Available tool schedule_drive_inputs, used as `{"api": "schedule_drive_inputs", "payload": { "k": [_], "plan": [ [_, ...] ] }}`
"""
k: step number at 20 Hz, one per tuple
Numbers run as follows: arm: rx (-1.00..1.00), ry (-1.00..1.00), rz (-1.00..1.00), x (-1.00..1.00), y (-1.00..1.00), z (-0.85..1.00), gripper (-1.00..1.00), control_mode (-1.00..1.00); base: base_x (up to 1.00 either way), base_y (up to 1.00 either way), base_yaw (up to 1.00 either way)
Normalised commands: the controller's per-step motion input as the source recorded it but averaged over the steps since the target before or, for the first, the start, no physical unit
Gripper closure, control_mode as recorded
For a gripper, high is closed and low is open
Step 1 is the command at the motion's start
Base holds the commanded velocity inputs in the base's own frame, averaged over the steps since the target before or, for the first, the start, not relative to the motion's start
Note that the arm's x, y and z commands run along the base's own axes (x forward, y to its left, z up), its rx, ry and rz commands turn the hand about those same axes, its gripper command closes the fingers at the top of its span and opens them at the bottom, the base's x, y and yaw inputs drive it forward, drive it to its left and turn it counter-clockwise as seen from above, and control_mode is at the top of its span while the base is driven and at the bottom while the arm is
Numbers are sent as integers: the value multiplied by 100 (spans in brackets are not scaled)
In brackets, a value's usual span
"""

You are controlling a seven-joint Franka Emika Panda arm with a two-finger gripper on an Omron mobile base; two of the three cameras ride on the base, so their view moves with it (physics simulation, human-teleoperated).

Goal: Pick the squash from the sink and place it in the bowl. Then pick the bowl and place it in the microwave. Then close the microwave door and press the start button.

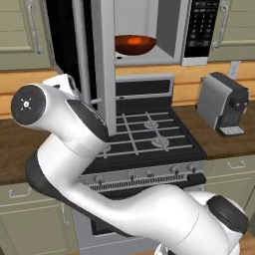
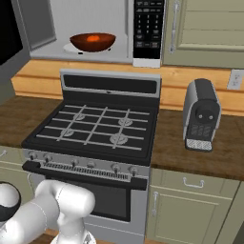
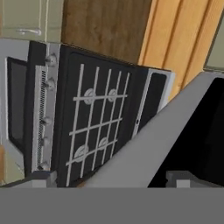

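Kitchen wall of honey-coloured boards behind, wooden counter [image 1: 12, 142] running along it low and to the left of the claw. Claw [image 3: 113, 178] raised at the left of the left base view, released and gripping nothing, tips spread wide at the bottom corners of the hand view. Right up against the claw, the microwave door [image 1: 103, 64], swung fully open and seen edge-on, its grey frame slanting across the hand view with the dark window just past it; touching or only near, cannot tell. Below the claw and a little to its right, the gas stove [image 1: 149, 134], light grey grates and a row of knobs along the front. Above the claw and to its right, the microwave [image 1: 172, 47], cavity open and white inside. Within it, the bowl [image 1: 135, 44], glossy reddish-brown, resting on the white turntable, well apart from the claw. Inside the bowl, the squash [image 1: 135, 40], a small orange glow at its middle; likewise seen in the right base view, squash [image 2: 94, 37] in bowl [image 2: 92, 42]. Further right of the claw, the black keypad [image 1: 200, 27] on the microwave's right end. Farthest right and lower, a grey coffee machine [image 1: 222, 103] upright on the counter beside the stove.
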Motion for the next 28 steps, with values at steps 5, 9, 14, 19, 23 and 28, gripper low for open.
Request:
{"api": "schedule_drive_inputs", "payload": {
  "k": [5,9,14,19,23,28],
  "plan": [
    [-14,0,-9,55,-100,1,-100,-100,0,0,0],
    [-16,-3,-10,58,-100,17,-100,-100,0,0,0],
    [-14,-9,-9,47,-100,44,-100,-100,0,0,0],
    [-13,-4,-5,65,-96,40,-100,-100,0,0,0],
    [-4,-1,-1,91,-76,41,-100,-100,0,0,0],
    [0,0,2,90,-67,54,-100,-100,0,0,0]
  ]
}}
